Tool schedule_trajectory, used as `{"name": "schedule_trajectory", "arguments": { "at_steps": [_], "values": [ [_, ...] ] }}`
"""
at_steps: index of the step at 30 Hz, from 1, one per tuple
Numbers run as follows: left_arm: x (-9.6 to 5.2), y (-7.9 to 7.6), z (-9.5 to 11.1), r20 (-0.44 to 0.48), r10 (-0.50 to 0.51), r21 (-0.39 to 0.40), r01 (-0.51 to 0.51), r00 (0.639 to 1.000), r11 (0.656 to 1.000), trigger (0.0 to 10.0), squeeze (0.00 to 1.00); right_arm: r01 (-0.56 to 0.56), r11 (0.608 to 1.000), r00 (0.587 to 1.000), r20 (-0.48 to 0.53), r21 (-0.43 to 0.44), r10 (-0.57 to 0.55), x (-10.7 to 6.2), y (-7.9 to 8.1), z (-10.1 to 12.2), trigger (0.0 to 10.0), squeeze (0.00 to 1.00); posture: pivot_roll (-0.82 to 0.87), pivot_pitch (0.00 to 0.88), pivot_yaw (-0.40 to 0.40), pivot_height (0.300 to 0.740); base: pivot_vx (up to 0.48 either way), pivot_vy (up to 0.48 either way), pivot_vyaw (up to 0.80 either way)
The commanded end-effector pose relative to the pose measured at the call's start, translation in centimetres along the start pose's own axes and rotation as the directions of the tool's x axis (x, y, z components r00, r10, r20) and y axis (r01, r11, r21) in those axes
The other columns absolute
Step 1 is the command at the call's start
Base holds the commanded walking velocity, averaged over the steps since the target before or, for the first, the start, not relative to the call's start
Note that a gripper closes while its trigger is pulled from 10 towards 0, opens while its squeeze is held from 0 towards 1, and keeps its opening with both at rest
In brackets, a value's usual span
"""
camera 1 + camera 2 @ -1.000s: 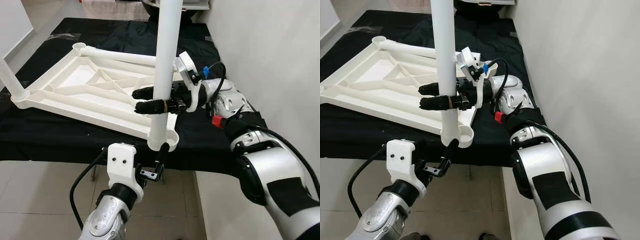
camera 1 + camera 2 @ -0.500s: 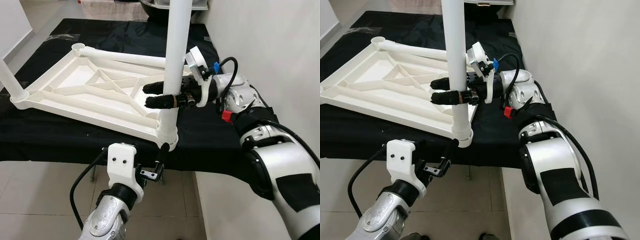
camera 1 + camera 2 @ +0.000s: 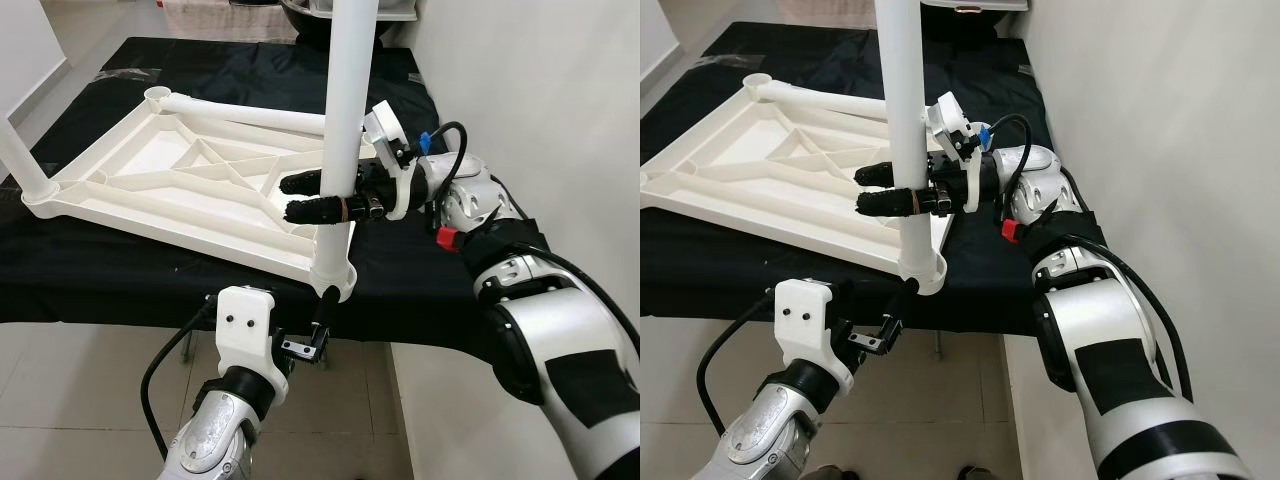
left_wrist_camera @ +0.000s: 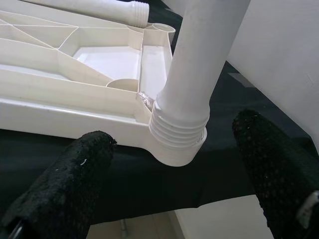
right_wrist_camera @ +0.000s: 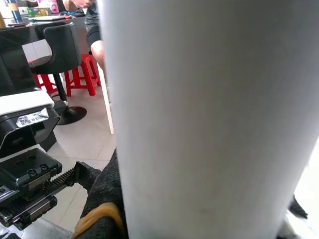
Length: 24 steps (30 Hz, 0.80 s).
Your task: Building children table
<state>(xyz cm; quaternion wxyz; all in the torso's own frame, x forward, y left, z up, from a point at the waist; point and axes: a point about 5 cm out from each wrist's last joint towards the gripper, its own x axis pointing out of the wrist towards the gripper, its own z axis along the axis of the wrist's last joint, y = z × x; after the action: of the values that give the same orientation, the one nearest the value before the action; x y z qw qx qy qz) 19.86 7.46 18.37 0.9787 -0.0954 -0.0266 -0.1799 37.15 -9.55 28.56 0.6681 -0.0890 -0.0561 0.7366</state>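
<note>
We are partway through building the children's table. The white moulded plastic tabletop (image 3: 180, 195) lies upside down, ribbed underside up, on a surface draped in black cloth (image 3: 120, 275); we take this tabletop as our landmark. At its near right corner, our right gripper (image 3: 305, 196) holds a tall white plastic tube leg (image 3: 340, 120) upright, the two long black fingers pinching the tube from either side a little above the corner. In the left wrist view the leg's ridged, threaded foot (image 4: 178, 133) sits in the round corner socket (image 4: 172, 155) of the tabletop, but rings of thread are visible above the rim, so we judge it entered and not fully driven home.

Our left gripper (image 3: 322, 325) hangs below and in front of that same corner, off the edge of the cloth, its fuzzy black fingers (image 4: 75, 174) spread wide with nothing between them.

At the tabletop's near left corner another white leg (image 3: 22, 165) stands in its socket. A third white tube (image 3: 250, 112) lies flat along the far edge of the tabletop, apparently unfitted. So we reckon one leg done, one being seated, and at least one left, then turning the table upright.
</note>
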Motion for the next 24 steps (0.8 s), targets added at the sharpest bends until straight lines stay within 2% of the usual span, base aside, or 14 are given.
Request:
{"name": "schedule_trajectory", "arguments": {
  "at_steps": [1, 8, 16, 24],
  "values": [
    [-0.2, -0.8, 0.3, 0.006, -0.027, -0.007, 0.027, 1.000, 1.000, 10.0, 0.00, -0.012, 1.000, 1.000, -0.015, 0.026, 0.012, -0.1, 0.2, -1.0, 10.0, 0.00, 0.13, 0.182, -0.059, 0.740, 0.000, 0.000, 0.00],
    [-0.2, -0.9, 0.5, 0.009, -0.029, -0.007, 0.029, 1.000, 1.000, 10.0, 0.00, 0.004, 1.000, 0.999, -0.032, 0.024, -0.003, -0.4, 0.1, -0.9, 10.0, 0.00, 0.13, 0.188, -0.059, 0.740, 0.000, 0.000, 0.00],
    [-0.2, -0.9, 0.4, 0.005, -0.028, -0.009, 0.028, 1.000, 1.000, 10.0, 0.00, 0.063, 0.998, 0.997, -0.041, -0.004, -0.063, -1.3, -0.5, 0.2, 10.0, 0.00, 0.13, 0.192, -0.057, 0.740, 0.000, 0.000, 0.00],
    [-0.1, -0.9, 0.4, 0.003, -0.029, -0.008, 0.029, 1.000, 1.000, 10.0, 0.00, 0.059, 0.998, 0.998, -0.036, 0.009, -0.059, -1.3, -0.3, -0.3, 10.0, 0.00, 0.13, 0.195, -0.054, 0.740, 0.000, 0.000, 0.00]
  ]
}}
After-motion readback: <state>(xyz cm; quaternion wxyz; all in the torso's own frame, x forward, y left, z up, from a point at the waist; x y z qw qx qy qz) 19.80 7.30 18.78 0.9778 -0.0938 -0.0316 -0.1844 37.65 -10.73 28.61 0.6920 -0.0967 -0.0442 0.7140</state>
